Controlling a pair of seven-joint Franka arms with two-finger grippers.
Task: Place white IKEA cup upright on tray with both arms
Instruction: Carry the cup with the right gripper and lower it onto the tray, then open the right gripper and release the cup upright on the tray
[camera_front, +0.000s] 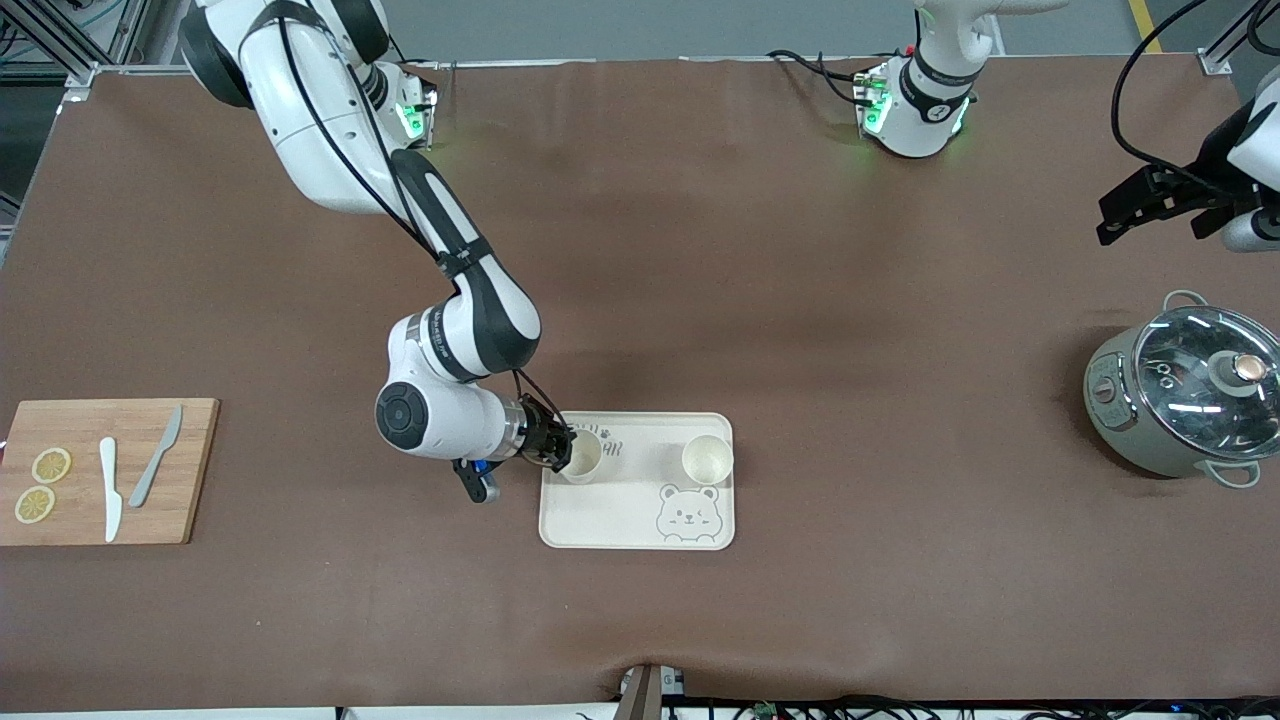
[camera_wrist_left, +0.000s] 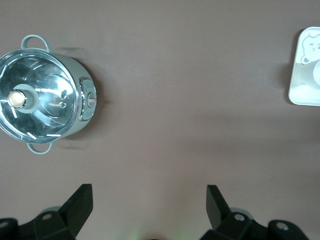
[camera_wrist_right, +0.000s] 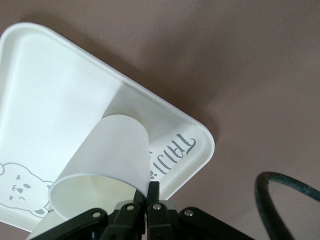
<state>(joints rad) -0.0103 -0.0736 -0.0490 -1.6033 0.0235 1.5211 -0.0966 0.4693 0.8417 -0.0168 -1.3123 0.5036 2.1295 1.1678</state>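
Observation:
The cream tray (camera_front: 620, 520) with the grey bear face lies toward the front of the table. My right gripper (camera_front: 558, 447) is shut on the rim of a white cup (camera_front: 583, 455) that stands upright on the tray's end toward the right arm. In the right wrist view the fingers (camera_wrist_right: 152, 192) pinch the cup's wall (camera_wrist_right: 112, 150) over the tray (camera_wrist_right: 50, 100). A second white cup (camera_front: 707, 459) stands upright on the tray's other end. My left gripper (camera_front: 1135, 205) is open and empty, high above the table by the pot; its fingers (camera_wrist_left: 80, 202) are wide apart.
A grey pot with a glass lid (camera_front: 1185, 395) stands at the left arm's end of the table, also in the left wrist view (camera_wrist_left: 42, 102). A wooden cutting board (camera_front: 105, 470) with lemon slices and two knives lies at the right arm's end.

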